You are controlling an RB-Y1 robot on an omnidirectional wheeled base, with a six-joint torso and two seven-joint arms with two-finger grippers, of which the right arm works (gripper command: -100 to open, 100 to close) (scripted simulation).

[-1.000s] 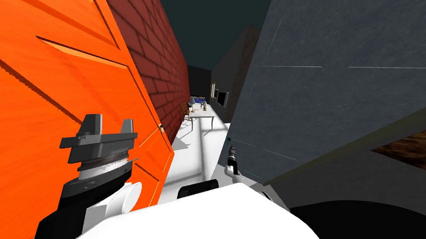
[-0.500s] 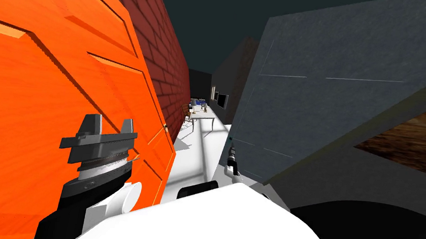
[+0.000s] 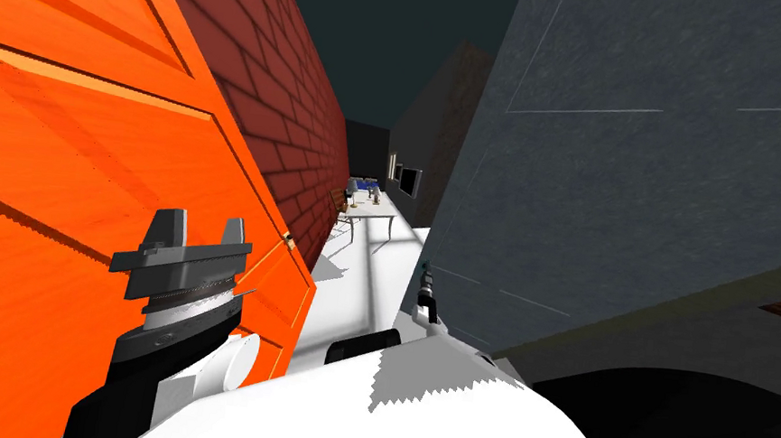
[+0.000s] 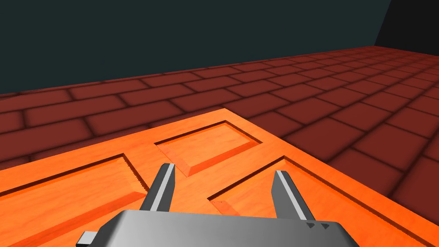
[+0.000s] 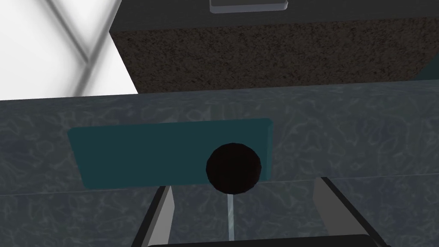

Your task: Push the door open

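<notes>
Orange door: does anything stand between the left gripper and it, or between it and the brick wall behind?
Nothing visible does. The open left gripper points across the panels of the orange door with no object between them. Beyond the door's edge runs the red brick wall, with nothing seen before it.

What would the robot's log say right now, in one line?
left jaws open at orange door | right jaws open, facing black knob on grey door

Orange panelled door [image 3: 68,160], swung open, nr brick wall [image 3: 287,101]
</notes>
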